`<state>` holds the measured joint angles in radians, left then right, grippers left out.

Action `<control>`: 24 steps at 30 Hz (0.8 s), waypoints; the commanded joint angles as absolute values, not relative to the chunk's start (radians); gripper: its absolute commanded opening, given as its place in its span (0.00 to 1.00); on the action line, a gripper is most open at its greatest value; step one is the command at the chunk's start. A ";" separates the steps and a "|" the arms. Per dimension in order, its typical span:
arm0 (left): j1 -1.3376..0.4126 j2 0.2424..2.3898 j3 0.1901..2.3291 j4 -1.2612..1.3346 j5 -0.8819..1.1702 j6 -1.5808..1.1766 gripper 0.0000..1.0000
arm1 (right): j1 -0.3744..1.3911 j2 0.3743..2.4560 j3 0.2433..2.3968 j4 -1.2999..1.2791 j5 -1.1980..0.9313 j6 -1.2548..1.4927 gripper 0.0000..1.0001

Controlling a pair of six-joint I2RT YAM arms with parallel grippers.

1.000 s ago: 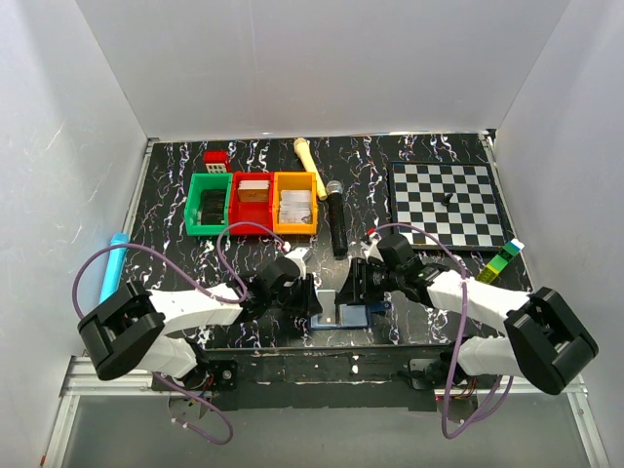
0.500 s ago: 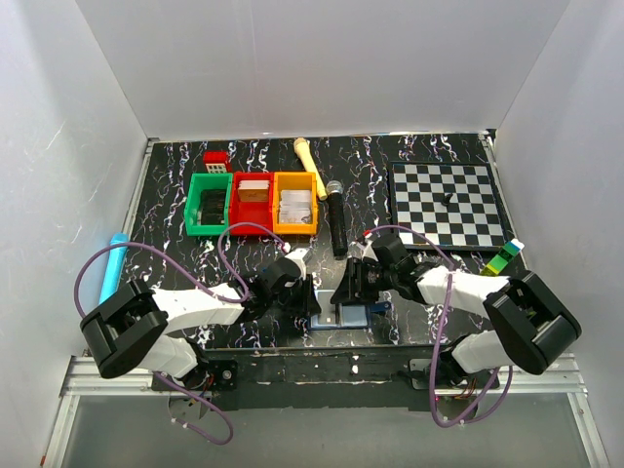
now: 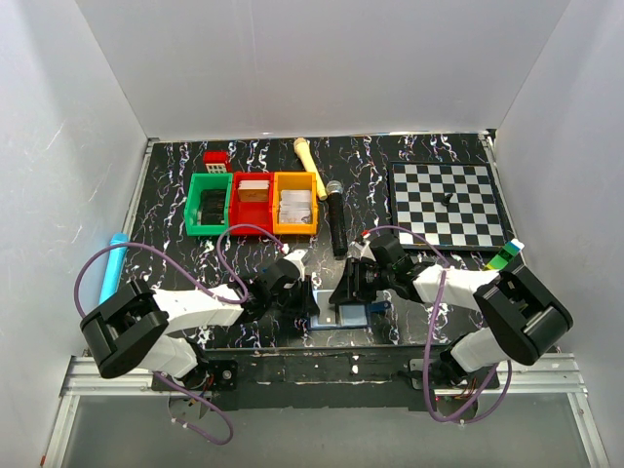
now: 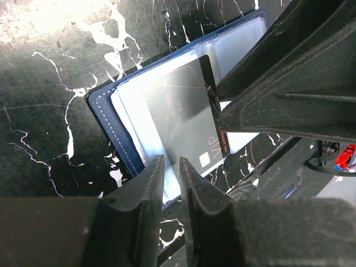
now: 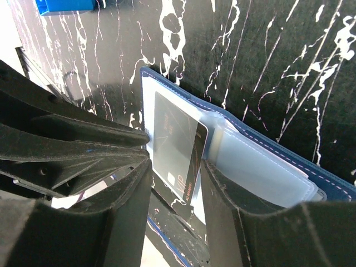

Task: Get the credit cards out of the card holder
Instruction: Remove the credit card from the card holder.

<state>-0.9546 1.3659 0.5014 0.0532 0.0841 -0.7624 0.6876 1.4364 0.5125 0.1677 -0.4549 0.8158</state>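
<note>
Lying open near the front edge of the black, white-veined table (image 3: 175,210), the navy stitched card holder (image 4: 130,103) stretches left to right, its clear plastic sleeves (image 5: 261,161) facing up. A dark, glossy VIP card (image 4: 181,119) lies crosswise on one half. The right fingers (image 5: 228,194) straddle the card and the left fingers (image 4: 139,194) nearly meet; whether either pair grips anything is unclear.

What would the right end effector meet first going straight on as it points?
Most likely the dark, thin rectangular credit card on the open navy-blue card holder, straddled by the right end effector; depth is unclear.
</note>
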 commanded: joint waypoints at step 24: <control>-0.950 1.396 0.497 0.040 0.044 -0.765 0.07 | 0.689 1.454 0.420 0.379 -0.531 0.861 0.42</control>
